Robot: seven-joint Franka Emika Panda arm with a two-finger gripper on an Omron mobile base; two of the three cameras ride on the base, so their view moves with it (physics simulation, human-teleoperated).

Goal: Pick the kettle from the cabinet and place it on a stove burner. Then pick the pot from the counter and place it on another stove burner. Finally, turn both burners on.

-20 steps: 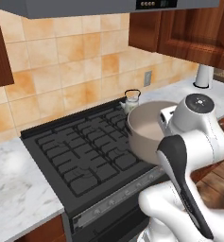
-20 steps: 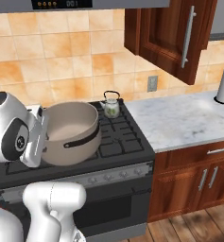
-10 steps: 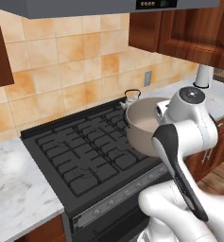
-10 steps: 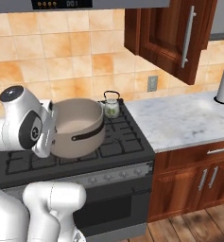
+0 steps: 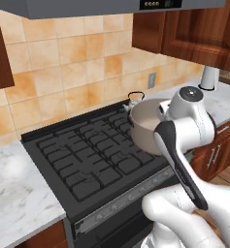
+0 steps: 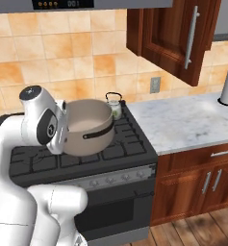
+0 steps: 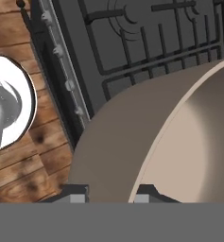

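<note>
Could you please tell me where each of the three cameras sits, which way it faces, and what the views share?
Left base view: behind the arm's left, looking forward and down at the range; white arm at lower right.
Right base view: behind its right, facing range and counter; arm at lower left.
Hand view: on the hand, looking along the gripper, whose tips straddle the pot's rim.
Both base views share the pot and kettle on the range.

Pot and kettle at the range
Taupe pot point(image 6: 89, 127) sits tilted over the front-right grates; small kettle point(image 6: 114, 104) stands upright at the back-right corner.
</note>
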